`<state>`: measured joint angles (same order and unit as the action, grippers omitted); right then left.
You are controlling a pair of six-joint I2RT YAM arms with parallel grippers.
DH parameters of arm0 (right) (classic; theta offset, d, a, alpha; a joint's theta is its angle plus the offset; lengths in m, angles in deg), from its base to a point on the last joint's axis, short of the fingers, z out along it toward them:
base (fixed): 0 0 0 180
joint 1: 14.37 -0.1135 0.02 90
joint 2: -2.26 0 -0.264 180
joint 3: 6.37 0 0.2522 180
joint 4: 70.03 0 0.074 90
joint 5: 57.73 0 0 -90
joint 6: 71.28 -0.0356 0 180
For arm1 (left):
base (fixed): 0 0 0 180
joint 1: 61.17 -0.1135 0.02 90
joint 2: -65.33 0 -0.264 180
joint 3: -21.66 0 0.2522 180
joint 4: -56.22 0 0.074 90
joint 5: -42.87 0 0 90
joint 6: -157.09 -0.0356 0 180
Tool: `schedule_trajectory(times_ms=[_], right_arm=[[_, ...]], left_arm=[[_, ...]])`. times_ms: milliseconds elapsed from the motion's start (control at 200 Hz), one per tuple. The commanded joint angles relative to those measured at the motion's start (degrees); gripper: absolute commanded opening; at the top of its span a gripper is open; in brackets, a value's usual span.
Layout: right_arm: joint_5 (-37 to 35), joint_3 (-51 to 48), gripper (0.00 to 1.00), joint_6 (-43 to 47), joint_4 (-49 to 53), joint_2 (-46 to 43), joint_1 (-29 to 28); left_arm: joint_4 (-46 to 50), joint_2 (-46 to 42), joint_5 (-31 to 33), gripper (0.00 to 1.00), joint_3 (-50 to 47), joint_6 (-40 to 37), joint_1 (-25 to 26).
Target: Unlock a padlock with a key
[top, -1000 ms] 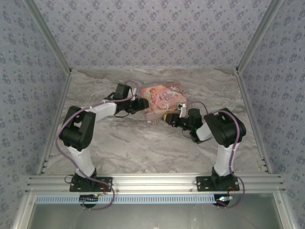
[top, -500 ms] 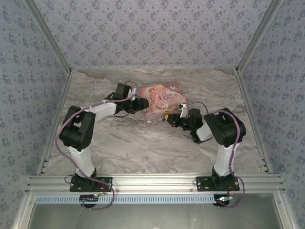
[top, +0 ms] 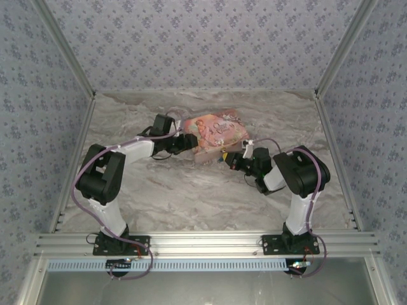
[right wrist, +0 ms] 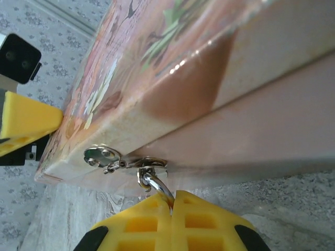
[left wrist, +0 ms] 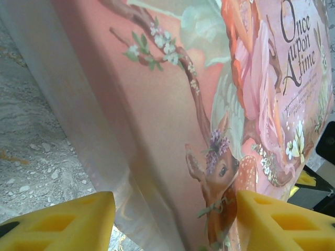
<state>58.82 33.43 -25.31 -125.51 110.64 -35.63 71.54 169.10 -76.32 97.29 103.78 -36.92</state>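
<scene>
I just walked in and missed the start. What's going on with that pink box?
Two arms are working on the box. The left gripper clamps it at one end, a finger on each side. The right gripper is shut on the padlock, whose silvery shackle is hooked through the hasp on the box's front edge. The lock's body is hidden behind the fingers.

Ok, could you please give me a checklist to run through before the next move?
1. Left gripper clamps the pink illustrated box from both sides: ok.
2. Right gripper shut on the thin silvery shackle of the small padlock: ok.
3. Shackle linked to the box's silvery metal clasp: ok.
4. Padlock keyhole exposed: not ok, the body is hidden behind the right gripper.
5. Key located: cannot tell.
</scene>
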Motion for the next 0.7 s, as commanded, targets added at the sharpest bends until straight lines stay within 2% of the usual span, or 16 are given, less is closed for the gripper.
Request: schedule_trajectory(times_ms=[0, 170, 335, 695], right_arm=[[-4.51, -0.11, 0.0, -4.65, -6.45, -3.15, 1.21], [-5.98, 0.45, 0.0, -10.53, -6.67, -3.35, 2.46], [-7.03, 0.82, 0.0, -15.72, -6.75, -2.94, 3.32], [-8.82, 3.98, 0.0, -22.38, -8.43, -0.54, 3.79]], left_arm=[[6.44, 0.64, 3.08, 0.6, -3.16, -0.93, 0.01], [5.4, 0.38, 2.7, 0.61, -4.34, -0.58, -0.17], [-0.26, 0.23, -1.28, 0.61, -7.16, 2.13, -1.95], [0.98, -0.32, -1.04, 0.62, -7.7, 0.8, -2.45]])
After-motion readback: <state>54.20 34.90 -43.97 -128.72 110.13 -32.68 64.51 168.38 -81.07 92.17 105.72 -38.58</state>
